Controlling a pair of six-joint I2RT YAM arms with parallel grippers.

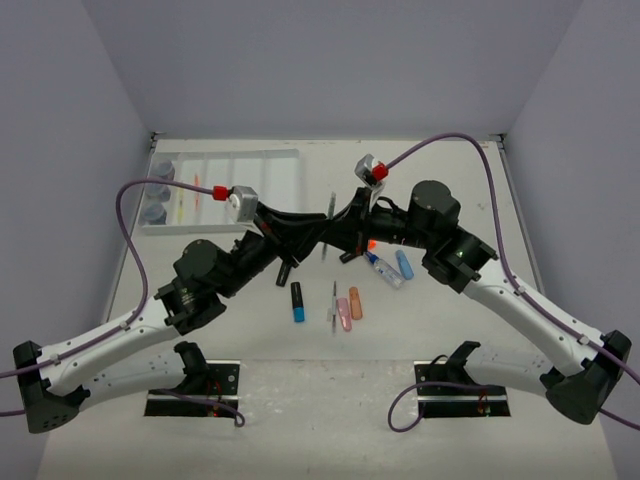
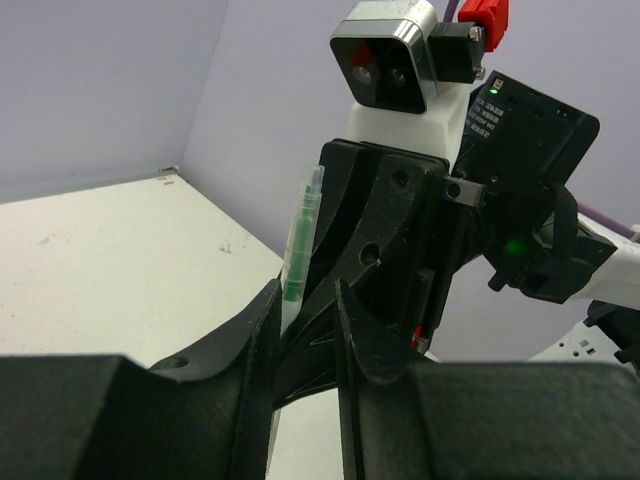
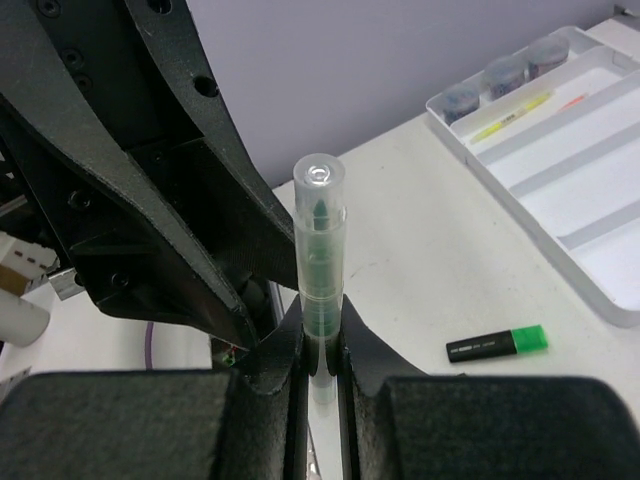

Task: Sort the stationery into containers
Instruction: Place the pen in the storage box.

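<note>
Pens first: you have one clear-barrelled green pen (image 3: 320, 250) standing upright between the two arms, above the bench (image 1: 400, 340), pinched low on its barrel by the right jaws. Your left jaws stand slightly parted about the same pen from the opposite side. The left wrist view shows it lying close against one finger (image 2: 262, 350), though you cannot tell whether they touch.

One thin pen (image 1: 333, 305) lies on the bench, and one yellow pen (image 3: 510, 118) lies in the white tray (image 1: 275, 185), alongside the row of three grey-blue pots (image 1: 157, 190) at the tray's left end. The tray has five long compartments.

In the top view you can count, on the bench, one blue-capped highlighter (image 1: 297, 302), one pink eraser (image 1: 344, 313), one orange eraser (image 1: 356, 302), one blue eraser (image 1: 404, 264) and one glue bottle (image 1: 385, 270). Only the right wrist view gives you the cap of the one green-capped highlighter (image 3: 497, 345), lying on the bench near the tray.
</note>
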